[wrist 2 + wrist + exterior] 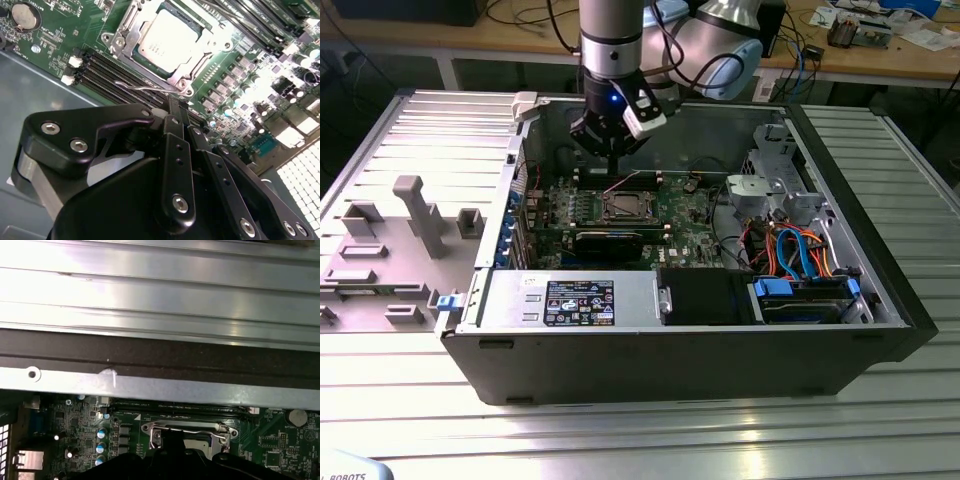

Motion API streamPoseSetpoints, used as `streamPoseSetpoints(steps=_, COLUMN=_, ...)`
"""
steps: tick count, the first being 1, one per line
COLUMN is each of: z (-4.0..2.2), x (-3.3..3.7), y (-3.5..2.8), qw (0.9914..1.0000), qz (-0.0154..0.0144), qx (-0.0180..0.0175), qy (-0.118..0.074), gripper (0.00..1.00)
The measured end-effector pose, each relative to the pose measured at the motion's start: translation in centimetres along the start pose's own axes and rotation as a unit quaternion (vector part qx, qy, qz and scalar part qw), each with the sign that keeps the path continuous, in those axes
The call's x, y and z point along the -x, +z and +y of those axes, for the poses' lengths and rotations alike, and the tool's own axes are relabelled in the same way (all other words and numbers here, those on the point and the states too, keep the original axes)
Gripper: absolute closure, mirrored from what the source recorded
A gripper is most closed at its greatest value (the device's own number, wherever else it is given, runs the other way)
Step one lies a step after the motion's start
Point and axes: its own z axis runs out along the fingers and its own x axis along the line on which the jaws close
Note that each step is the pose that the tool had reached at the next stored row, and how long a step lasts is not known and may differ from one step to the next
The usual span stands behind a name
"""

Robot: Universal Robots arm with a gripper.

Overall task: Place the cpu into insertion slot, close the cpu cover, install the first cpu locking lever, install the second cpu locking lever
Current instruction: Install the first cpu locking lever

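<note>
Silver chip: the cpu (167, 42) sat in the insertion slot (131, 26) on the green motherboard (60, 35), the cpu cover (186, 75) down around it
Claw: the claw (178, 107) hung just above the socket's edge, fingers drawn together with nothing seen between them
Lever: a thin wire lever (137, 86) stood raised from the socket corner nearest the fingertips, its long axis at an angle to the memory slots (107, 75)
Hidden: whether the fingertips touched the lever could not be told; in the first wrist view the claw's body covered part of the socket

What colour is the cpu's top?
Silver-grey metal; the cpu shows best in the second wrist view.
</note>
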Motion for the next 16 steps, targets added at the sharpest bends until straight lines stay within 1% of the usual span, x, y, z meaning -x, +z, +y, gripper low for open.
streamPoseSetpoints(steps=5, z=0.42, x=0.41, y=0.35, qw=1.00000, qz=0.0000, qx=0.0000, qy=0.001, gripper=0.89)
streamPoseSetpoints(steps=8, z=0.66, x=0.63, y=0.60, qw=0.99999, qz=-0.0001, qx=-0.0001, qy=0.005, gripper=0.89)
streamPoseSetpoints(steps=11, z=0.96, x=0.90, y=0.82, qw=0.99998, qz=-0.0001, qx=-0.0005, qy=0.006, gripper=0.89)
streamPoseSetpoints(steps=14, z=1.00, x=1.02, y=0.97, qw=0.99998, qz=-0.0001, qx=-0.0011, qy=0.006, gripper=0.89)
streamPoseSetpoints(steps=16, z=0.99, x=1.10, y=1.06, qw=0.99997, qz=0.0000, qx=-0.0021, qy=0.007, gripper=0.89)
